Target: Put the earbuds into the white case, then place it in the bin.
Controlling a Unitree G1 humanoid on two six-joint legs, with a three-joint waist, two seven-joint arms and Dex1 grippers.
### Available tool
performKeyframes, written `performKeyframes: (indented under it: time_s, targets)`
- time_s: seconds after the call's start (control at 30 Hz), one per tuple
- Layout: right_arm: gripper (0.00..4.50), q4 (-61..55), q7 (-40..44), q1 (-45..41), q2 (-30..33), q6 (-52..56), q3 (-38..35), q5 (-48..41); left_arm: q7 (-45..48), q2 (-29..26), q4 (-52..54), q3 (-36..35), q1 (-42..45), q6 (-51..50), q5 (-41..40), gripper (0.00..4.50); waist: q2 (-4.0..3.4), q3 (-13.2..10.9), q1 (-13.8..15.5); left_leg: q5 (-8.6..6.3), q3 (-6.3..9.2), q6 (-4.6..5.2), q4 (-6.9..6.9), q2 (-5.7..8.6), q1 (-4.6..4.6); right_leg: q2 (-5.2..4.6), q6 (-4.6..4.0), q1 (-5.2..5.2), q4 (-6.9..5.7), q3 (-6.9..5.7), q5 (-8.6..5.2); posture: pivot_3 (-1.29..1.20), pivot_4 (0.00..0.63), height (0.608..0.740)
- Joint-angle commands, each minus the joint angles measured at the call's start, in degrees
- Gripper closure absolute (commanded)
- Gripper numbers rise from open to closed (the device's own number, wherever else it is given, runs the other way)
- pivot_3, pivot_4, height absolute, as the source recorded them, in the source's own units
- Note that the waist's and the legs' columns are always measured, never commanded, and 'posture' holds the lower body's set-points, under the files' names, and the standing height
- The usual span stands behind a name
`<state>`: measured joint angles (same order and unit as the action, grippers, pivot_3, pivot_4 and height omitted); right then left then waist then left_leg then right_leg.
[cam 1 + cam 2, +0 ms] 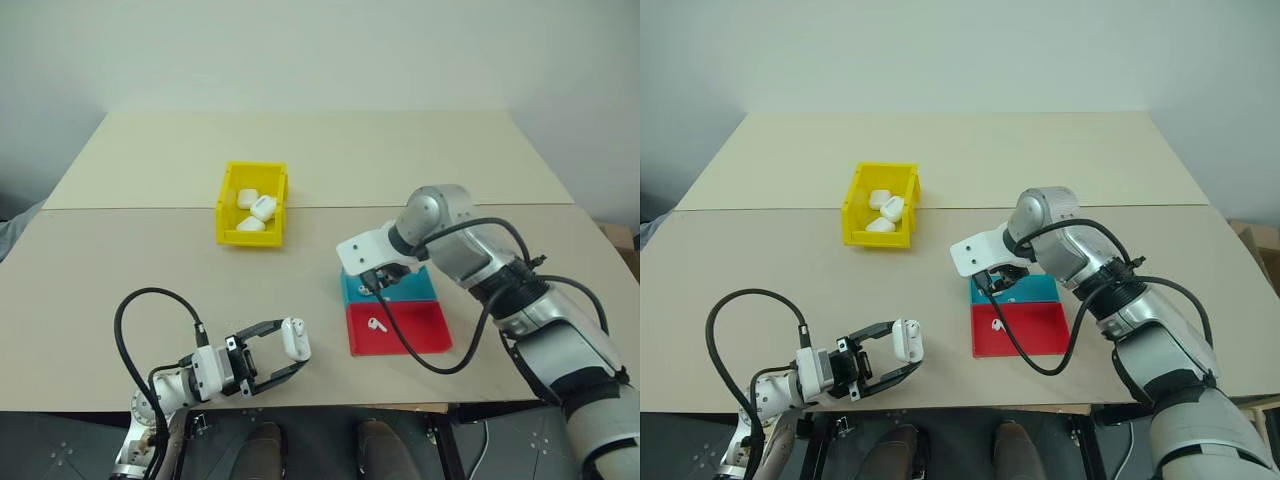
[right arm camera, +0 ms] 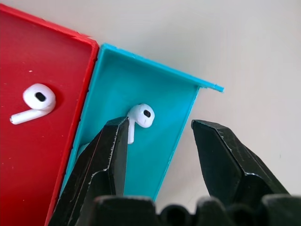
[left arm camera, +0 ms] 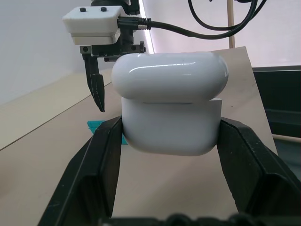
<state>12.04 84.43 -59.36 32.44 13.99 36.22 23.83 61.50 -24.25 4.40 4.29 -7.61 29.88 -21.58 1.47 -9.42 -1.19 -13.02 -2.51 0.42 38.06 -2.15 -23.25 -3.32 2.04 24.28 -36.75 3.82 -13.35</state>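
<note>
Pinching the white case (image 3: 169,110) by its lower half, the left gripper (image 1: 283,355) has one black finger pressed against each side of it, and the lid stands wide open. This gripper sits low over the near edge of the table (image 1: 120,250), at the robot's left, with a black cable looping up behind it. Over on the right, the right gripper (image 2: 160,141) points steeply down with its two fingers (image 2: 106,160) spread apart and nothing between them; in the right wrist view one finger hangs over the blue tray (image 2: 141,84) and the other over bare table beside the tray's wall. One earbud (image 2: 140,117) lies inside the blue tray, its stem partly hidden behind that finger, not touched as far as can be seen. The second earbud (image 1: 376,324) lies on the floor of the red tray (image 1: 425,330), which sits edge to edge with the blue one on its near side. Both trays are shallow and rest right of the table's middle, under the right arm's wrist and its white camera block. Farther back and to the left, well apart from both grippers, stands the bin (image 1: 252,205), yellow and open-topped, with a few white cases (image 1: 255,210) lying inside it. A seam runs across the tabletop just behind the bin's middle.
</note>
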Motion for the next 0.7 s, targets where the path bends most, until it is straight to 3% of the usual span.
performKeyframes:
  time_s: [0.03, 0.67, 0.7]
  targets:
    - [1.91, 0.37, -1.01, 0.34, -0.49, -0.91, 1.08, 1.91, -0.47, -0.01, 1.13, 0.29, -0.2, 1.46, -0.11, 1.76, 0.0, 0.0, -0.03, 0.0, 0.0, 0.0, 0.0, 0.0, 0.0, 0.01, 0.0, 0.0, 0.0, 0.0, 0.0, 0.0, 0.15, 0.74]
    - [1.91, 2.5, -1.88, 1.21, -2.12, -2.35, 2.31, 3.49, -1.21, -0.51, 1.66, 0.25, -1.08, 1.83, 0.37, 1.76, 0.0, 0.0, -0.01, 0.0, 0.0, 0.0, 0.0, 0.0, 0.03, 0.01, 0.0, -0.02, -0.01, 0.0, 0.0, 0.0, 0.15, 0.74]
    - [2.08, 2.38, -1.71, 1.34, -1.99, -2.65, 2.32, 3.36, -1.19, -0.51, 1.64, 0.26, -1.07, 1.84, 0.35, 1.76, 0.0, 0.0, -0.01, 0.0, 0.0, 0.0, 0.0, 0.0, 0.02, 0.01, 0.0, -0.02, -0.01, 0.0, 0.0, 0.0, 0.15, 0.74]
